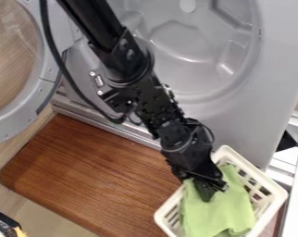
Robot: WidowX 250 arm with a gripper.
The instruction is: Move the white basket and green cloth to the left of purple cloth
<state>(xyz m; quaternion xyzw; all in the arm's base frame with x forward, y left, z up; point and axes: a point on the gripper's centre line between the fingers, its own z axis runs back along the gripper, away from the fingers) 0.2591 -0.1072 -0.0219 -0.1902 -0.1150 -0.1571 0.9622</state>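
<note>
My gripper hangs at the lower right, low over the white basket and against the upper part of the green cloth. The white basket has slotted sides and stands tilted across the lower right corner of the wooden board. Inside it lies the light green cloth, spread over much of the basket and draped up to its left side. The gripper covers part of the basket's upper left rim and a bit of the cloth.
A brown wooden board stretches left of the basket. Behind it stands a grey machine with a round drum opening, its round door swung out at the left. A black and orange object sits at the bottom left corner.
</note>
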